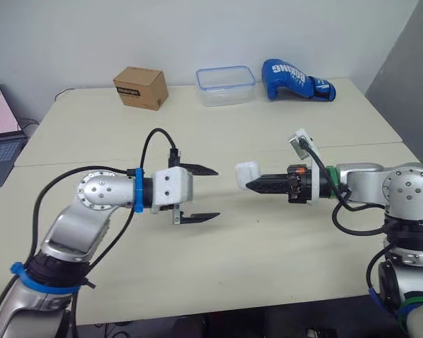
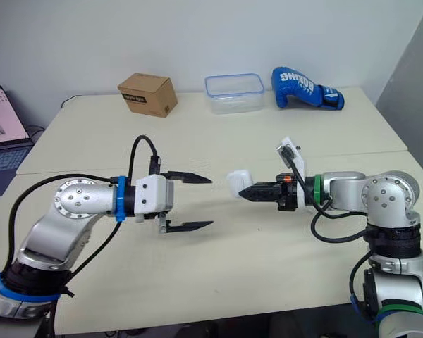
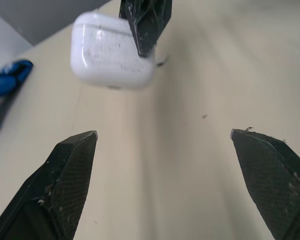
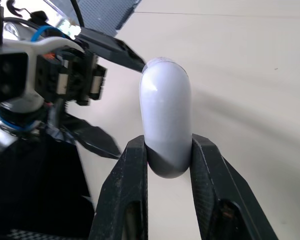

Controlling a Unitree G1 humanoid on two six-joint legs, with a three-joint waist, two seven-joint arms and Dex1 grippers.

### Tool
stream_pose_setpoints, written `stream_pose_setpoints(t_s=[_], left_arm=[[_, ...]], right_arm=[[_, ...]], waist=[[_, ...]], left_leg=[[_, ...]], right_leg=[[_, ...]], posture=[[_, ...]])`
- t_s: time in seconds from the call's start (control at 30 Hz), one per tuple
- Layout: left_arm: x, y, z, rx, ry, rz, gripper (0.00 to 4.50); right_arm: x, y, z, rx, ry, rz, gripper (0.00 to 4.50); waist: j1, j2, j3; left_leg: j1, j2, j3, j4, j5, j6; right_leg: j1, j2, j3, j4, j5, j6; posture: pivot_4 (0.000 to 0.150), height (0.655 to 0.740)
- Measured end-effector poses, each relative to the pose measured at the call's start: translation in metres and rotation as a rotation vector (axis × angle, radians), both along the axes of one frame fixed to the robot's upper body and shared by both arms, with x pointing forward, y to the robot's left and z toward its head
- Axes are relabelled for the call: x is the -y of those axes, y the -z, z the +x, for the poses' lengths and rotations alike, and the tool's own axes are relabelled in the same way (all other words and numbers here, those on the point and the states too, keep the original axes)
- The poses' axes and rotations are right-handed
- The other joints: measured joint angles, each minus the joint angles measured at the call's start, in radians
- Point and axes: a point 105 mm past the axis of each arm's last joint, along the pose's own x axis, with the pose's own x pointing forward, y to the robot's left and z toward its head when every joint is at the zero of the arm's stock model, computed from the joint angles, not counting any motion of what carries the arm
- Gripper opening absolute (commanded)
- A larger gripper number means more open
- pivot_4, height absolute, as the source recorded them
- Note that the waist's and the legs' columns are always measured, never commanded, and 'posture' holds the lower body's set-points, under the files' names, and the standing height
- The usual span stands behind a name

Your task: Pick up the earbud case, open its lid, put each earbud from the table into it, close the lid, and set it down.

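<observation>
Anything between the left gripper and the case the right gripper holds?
Nothing visible. The left gripper, jaws open, faces the earbud case clamped in the right gripper, with only open air between them.

- The left arm [image 1: 92,204] is bent at the elbow, and its forearm lies about level, pointing toward the robot's right.
- The left hand [image 1: 216,193] has its two black fingers spread wide apart.
- The right arm [image 1: 381,186] reaches across toward the robot's left, with its forearm about level.
- The right hand [image 1: 250,184] has its fingers clamped on one end of the earbud case [image 1: 246,173], and the rest of the case stands out past the tips.
- The two hands point at each other, with their tips near but apart.
</observation>
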Motion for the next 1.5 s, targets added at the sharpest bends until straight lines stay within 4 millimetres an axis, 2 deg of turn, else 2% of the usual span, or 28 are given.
stream_pose_setpoints(t_s=[0.27, 0.37, 0.5, 0.63, 0.73, 0.83, 1.03, 1.17, 1.5], left_arm=[[-0.008, -0.005, 0.019, -0.206, -0.105, -0.029, 4.47], [-0.003, -0.006, 0.022, -0.242, -0.101, -0.011, 4.47], [0.004, 0.002, 0.020, -0.310, -0.080, 0.025, 4.47], [0.009, 0.013, 0.021, -0.382, -0.085, 0.061, 4.47], [0.015, 0.014, 0.024, -0.395, -0.083, 0.064, 3.91], [0.019, 0.013, 0.027, -0.399, -0.081, 0.061, 3.02], [0.028, 0.017, 0.028, -0.412, -0.068, 0.082, 3.02], [0.030, 0.018, 0.029, -0.407, -0.069, 0.091, 3.02], [0.032, 0.022, 0.029, -0.398, -0.068, 0.115, 3.02]], right_arm=[[-0.002, 0.012, -0.004, 0.304, -0.155, -0.269, 0.74], [-0.003, 0.016, -0.002, 0.444, -0.233, -0.393, 0.74], [-0.009, 0.020, -0.001, 0.538, -0.314, -0.479, 0.74], [-0.013, 0.023, -0.002, 0.580, -0.361, -0.530, 0.74], [-0.017, 0.027, -0.002, 0.594, -0.390, -0.568, 0.74], [-0.020, 0.028, -0.001, 0.609, -0.401, -0.586, 0.74], [-0.025, 0.031, 0.005, 0.617, -0.411, -0.636, 0.74], [-0.025, 0.029, 0.013, 0.612, -0.390, -0.670, 0.74], [-0.032, 0.027, 0.018, 0.595, -0.388, -0.684, 0.74]], waist=[[-0.002, 0.000, 0.000], [-0.002, 0.000, 0.000], [-0.002, 0.000, 0.000], [-0.001, -0.001, 0.000], [-0.001, -0.001, 0.000], [-0.001, -0.001, 0.000], [-0.001, -0.001, 0.000], [-0.001, -0.001, 0.000], [-0.001, -0.001, 0.000]], left_leg=[[0.000, 0.000, 0.000, 0.000, 0.000, -0.001], [0.000, 0.000, 0.000, 0.000, 0.000, -0.001], [0.000, 0.000, 0.000, 0.000, 0.001, -0.001], [-0.001, 0.000, 0.000, 0.000, 0.001, -0.001], [-0.001, 0.000, 0.000, 0.000, 0.001, -0.001], [-0.001, 0.000, 0.000, 0.000, 0.001, -0.001], [-0.001, 0.000, 0.000, 0.000, 0.001, -0.001], [-0.001, 0.000, 0.000, 0.000, 0.001, -0.001], [-0.003, 0.000, 0.001, 0.001, 0.001, -0.002]], right_leg=[[0.000, 0.000, 0.000, -0.001, 0.000, 0.001], [0.000, 0.000, 0.000, 0.000, 0.000, 0.001], [-0.001, 0.000, 0.000, 0.000, 0.000, 0.001], [-0.001, 0.000, 0.000, 0.000, 0.000, 0.001], [-0.001, 0.000, 0.000, 0.000, 0.000, 0.001], [-0.001, 0.000, 0.000, 0.000, 0.000, 0.001], [-0.002, 0.000, 0.000, 0.000, 0.000, 0.000], [-0.002, 0.000, 0.001, 0.000, 0.000, 0.000], [-0.005, 0.000, 0.002, 0.001, 0.000, 0.000]], posture=[[0.150, 0.7307], [0.150, 0.7307], [0.150, 0.7307], [0.150, 0.7307], [0.150, 0.7307], [0.150, 0.7307], [0.150, 0.7307], [0.150, 0.7307], [0.150, 0.7307]])
